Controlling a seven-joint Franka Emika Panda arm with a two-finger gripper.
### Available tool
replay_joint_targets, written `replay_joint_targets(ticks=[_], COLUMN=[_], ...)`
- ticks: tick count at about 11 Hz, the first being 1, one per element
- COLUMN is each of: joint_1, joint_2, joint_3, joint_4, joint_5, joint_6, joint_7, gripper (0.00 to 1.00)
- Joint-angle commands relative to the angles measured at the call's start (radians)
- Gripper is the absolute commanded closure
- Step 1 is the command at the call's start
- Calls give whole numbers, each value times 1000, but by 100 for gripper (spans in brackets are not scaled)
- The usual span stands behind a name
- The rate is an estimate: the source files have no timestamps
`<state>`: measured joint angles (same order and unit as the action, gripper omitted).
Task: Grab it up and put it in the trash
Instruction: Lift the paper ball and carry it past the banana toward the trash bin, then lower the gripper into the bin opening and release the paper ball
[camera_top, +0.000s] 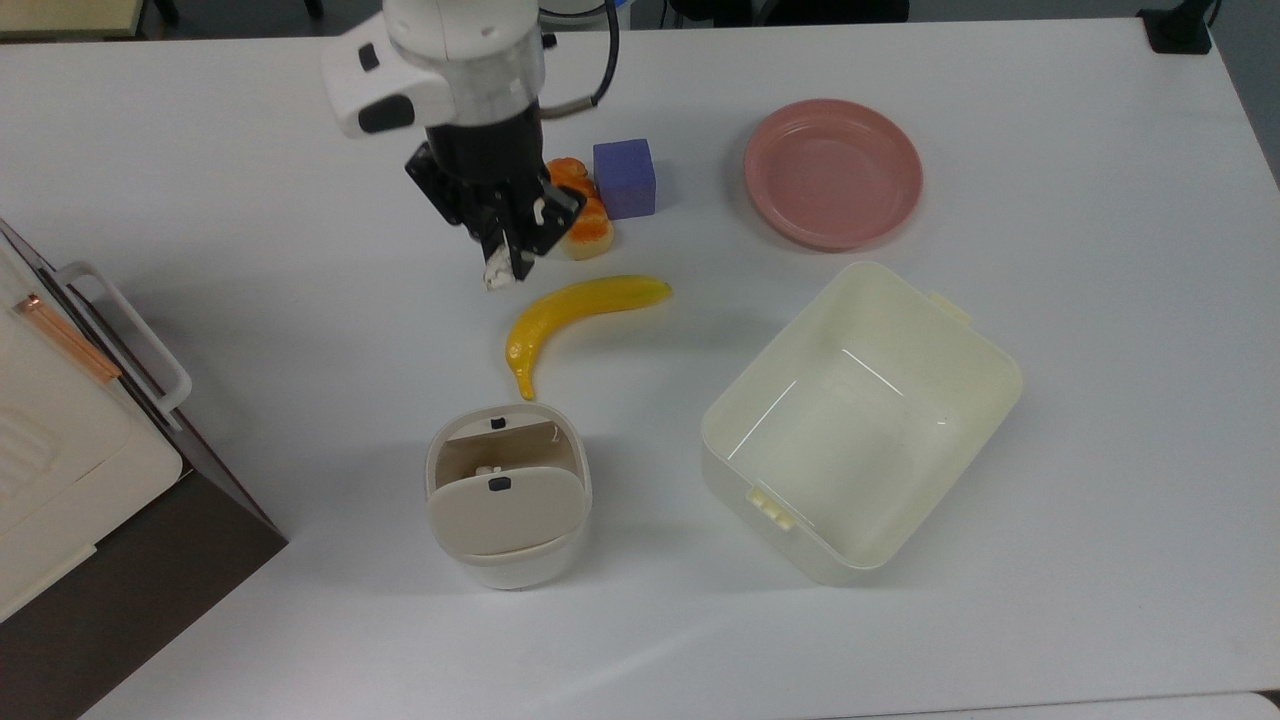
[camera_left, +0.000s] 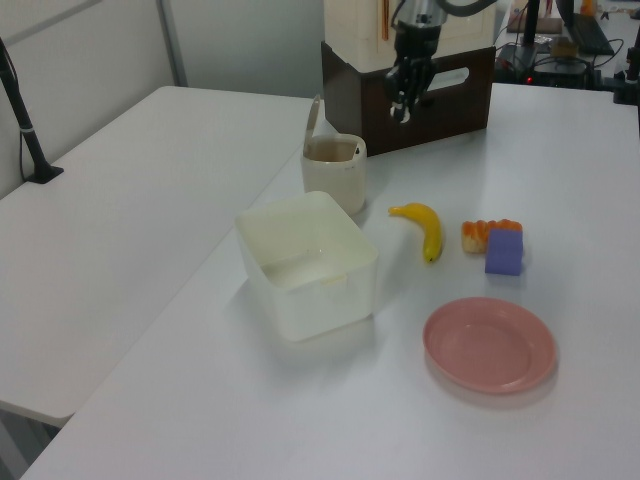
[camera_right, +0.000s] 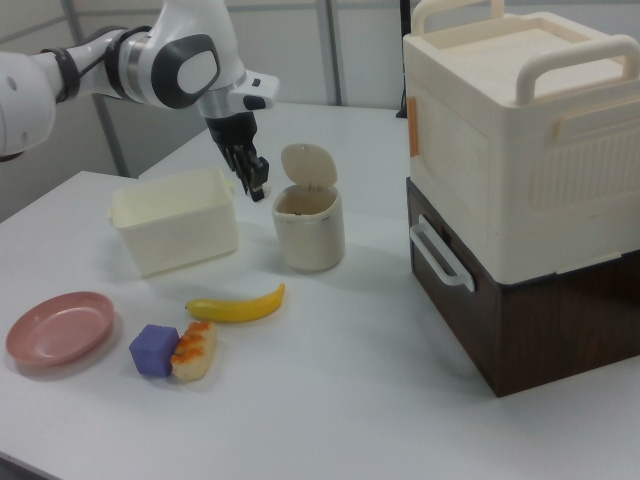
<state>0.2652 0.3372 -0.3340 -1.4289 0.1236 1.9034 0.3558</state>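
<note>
The small off-white paper wad (camera_top: 493, 280) is pinched at the tips of my gripper (camera_top: 501, 268), which is shut on it and held above the table. In the top view the gripper hangs just up-left of the banana (camera_top: 580, 304), well above the trash (camera_top: 506, 560). The trash is a small white bin (camera_right: 309, 238) with its beige flap lid (camera_right: 307, 166) tilted open. In the right view my gripper (camera_right: 257, 188) hovers about level with the bin's rim, just to the right view's left of it. In the left view my gripper (camera_left: 401, 111) is behind and to the right of the bin (camera_left: 334, 178).
An orange-glazed bread loaf (camera_top: 588, 226), a purple block (camera_top: 624, 178) and a pink plate (camera_top: 832, 172) lie behind the banana. A large cream tub (camera_top: 985, 375) stands right of the bin in the top view. A cream and brown box stack (camera_right: 520, 190) rises at the table's edge.
</note>
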Motion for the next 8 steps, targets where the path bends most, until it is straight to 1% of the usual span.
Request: replay_joint_targets(ticks=[1,3,5,6,8], joint_1=[-1,0,3,6,23], joint_2=[118,137,167,192,226], joint_3=[-20,-20,-20,-19,-19], joint_4=[168,182,179,177,182], joint_5=[33,31,18,-13,-64], joint_6=[-12,87,254,311,339], joint_7=[148,219,354,394,455], gripper=[100,100,100,100,100])
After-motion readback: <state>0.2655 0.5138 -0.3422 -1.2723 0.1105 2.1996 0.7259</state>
